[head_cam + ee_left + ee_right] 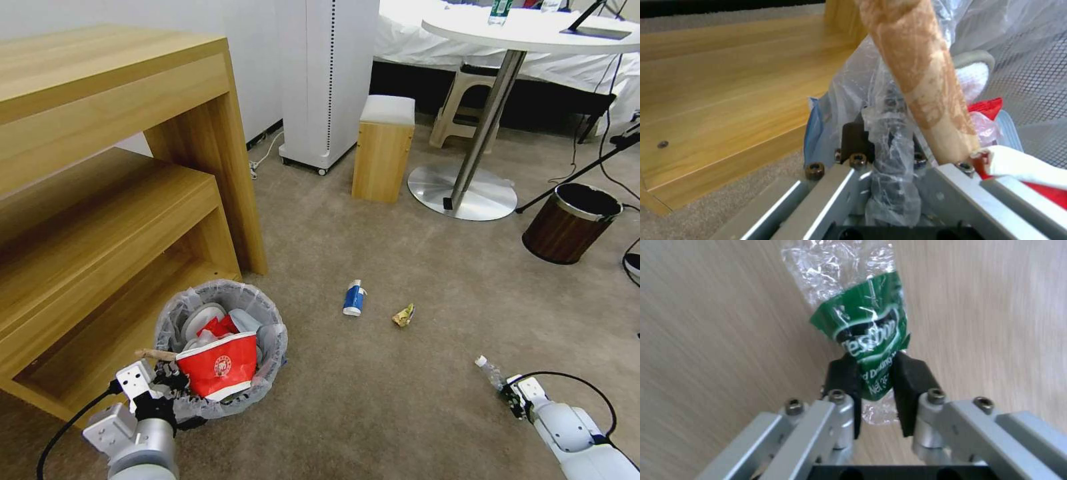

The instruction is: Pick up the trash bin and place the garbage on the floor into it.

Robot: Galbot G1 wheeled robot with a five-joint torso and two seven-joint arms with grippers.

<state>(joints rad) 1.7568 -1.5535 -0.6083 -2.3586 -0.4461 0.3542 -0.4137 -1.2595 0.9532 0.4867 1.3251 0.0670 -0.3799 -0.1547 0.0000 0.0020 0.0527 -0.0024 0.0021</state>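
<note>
Left tool point(889, 146) clamps the bin point(220, 347) rim; right tool point(876, 390) pinches a crushed bottle point(862, 326). Thin plastic could slip free.

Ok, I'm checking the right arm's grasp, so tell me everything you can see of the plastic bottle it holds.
The plastic bottle is small, clear and crumpled, with a green printed label around its middle and a white cap at the far end. It looks like thin, creased plastic. The right gripper is shut on its lower part, black pads pressing the label from both sides. It sticks out forward from the fingers, over the beige carpet. I cannot tell whether it is touching the carpet.
</note>
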